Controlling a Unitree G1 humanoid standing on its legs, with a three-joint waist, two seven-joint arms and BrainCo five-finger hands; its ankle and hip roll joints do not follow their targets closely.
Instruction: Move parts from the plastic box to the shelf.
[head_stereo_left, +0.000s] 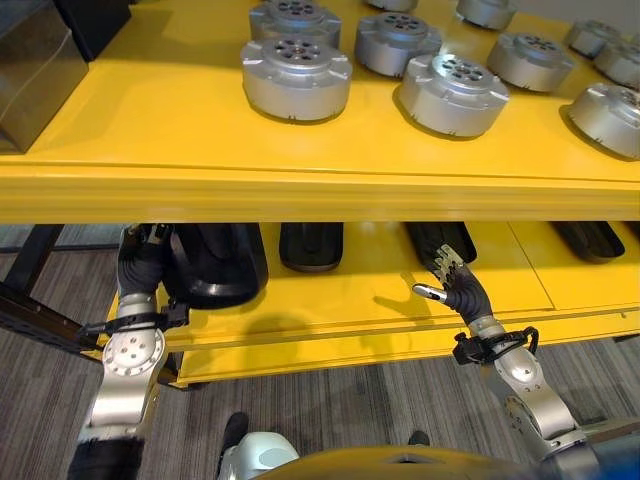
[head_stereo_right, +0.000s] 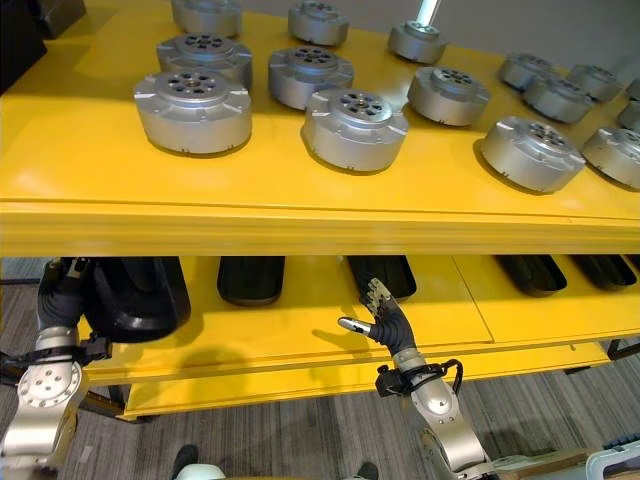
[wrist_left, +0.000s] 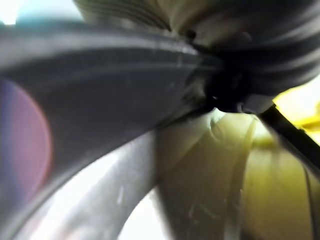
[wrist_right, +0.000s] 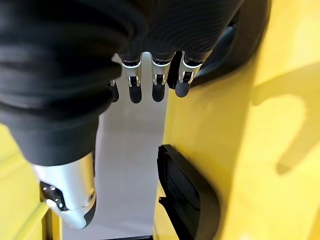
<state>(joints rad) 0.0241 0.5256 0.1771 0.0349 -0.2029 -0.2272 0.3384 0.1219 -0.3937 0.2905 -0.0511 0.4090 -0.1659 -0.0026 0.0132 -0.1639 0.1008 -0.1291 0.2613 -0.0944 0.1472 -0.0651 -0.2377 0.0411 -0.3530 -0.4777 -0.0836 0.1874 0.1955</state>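
Silver round parts (head_stereo_left: 296, 78) on top shelf (head_stereo_left: 320, 180), well above right hand (head_stereo_left: 452, 283) | fingers relaxed, empty | left hand (head_stereo_left: 140, 262) gripping black part (head_stereo_left: 215, 262)

silver round parts (head_stereo_right: 355, 128) sit on the yellow shelf (head_stereo_right: 300, 215); right hand (head_stereo_right: 385, 318) hovers open below.

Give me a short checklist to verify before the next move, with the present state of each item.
1. Right hand free, fingers relaxed, over the lower shelf: ok.
2. Left hand grip on the black part: ok, fingers closed.
3. Black part resting fully on the lower shelf: cannot tell.
4. Free space on the lower shelf beside the right hand: ok.
5. Silver round parts on the top shelf away from both hands: ok.
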